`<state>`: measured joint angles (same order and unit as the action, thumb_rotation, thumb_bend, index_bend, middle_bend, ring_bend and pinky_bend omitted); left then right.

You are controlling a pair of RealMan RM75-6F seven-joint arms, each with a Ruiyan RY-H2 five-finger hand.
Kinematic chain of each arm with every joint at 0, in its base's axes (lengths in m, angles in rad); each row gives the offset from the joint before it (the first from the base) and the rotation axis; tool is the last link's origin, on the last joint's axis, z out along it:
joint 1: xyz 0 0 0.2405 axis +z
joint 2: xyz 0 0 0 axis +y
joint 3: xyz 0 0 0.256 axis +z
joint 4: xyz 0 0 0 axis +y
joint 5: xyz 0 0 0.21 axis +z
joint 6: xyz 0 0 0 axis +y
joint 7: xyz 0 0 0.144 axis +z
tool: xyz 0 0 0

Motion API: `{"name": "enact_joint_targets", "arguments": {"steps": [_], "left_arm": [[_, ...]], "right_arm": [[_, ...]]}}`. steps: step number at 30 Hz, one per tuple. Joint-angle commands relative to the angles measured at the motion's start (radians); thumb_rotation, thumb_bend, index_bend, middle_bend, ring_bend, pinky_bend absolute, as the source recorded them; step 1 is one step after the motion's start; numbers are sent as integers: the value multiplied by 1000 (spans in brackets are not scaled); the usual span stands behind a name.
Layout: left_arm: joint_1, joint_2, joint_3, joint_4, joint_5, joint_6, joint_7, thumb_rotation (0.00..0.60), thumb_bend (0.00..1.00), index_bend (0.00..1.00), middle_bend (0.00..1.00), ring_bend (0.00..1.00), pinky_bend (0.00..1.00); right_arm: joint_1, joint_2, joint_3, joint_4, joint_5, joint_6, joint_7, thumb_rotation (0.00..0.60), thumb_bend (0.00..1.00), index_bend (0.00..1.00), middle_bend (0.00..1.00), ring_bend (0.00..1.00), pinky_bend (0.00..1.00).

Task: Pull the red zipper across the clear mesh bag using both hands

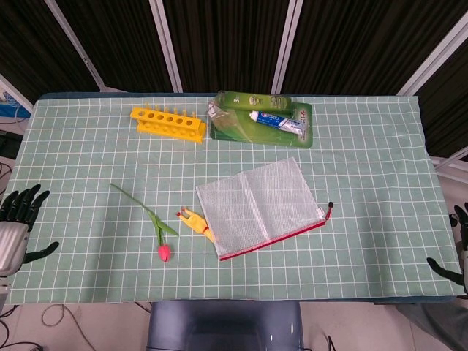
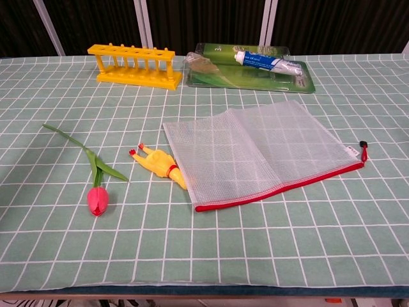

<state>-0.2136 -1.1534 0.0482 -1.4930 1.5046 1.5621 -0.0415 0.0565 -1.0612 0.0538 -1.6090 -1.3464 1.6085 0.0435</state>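
lying flat, mesh bag [image 1: 259, 207]; left hand [image 1: 14, 223] spread empty; right hand [image 1: 458, 252] seemingly spread, mostly cropped

left hand [image 1: 14, 227] cut by left edge | right hand [image 1: 459, 252] mostly cut by right edge

One mesh bag [image 1: 259, 204], tulip [image 1: 162, 250], rubber chicken [image 1: 196, 223], rack [image 1: 167, 123], toothpaste tube [image 1: 276, 121].

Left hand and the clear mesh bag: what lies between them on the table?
In the head view, a red tulip with its green stem and a yellow rubber chicken lie between the left hand and the clear mesh bag.
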Motion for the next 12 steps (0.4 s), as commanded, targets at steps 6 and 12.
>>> {"name": "enact_joint_targets", "arguments": {"steps": [6,12], "left_arm": [[15,5,-12,-4,17,3,-9,600,53,0,0,0,0],[19,5,-23,-10,12,-14,-5,600,53,0,0,0,0]], "right_arm": [[-11,16,3,-9,-10,-24,18,600,59,0,0,0,225],[-12,16,11,-18,-5,-48,28,600,59,0,0,0,225]]}}
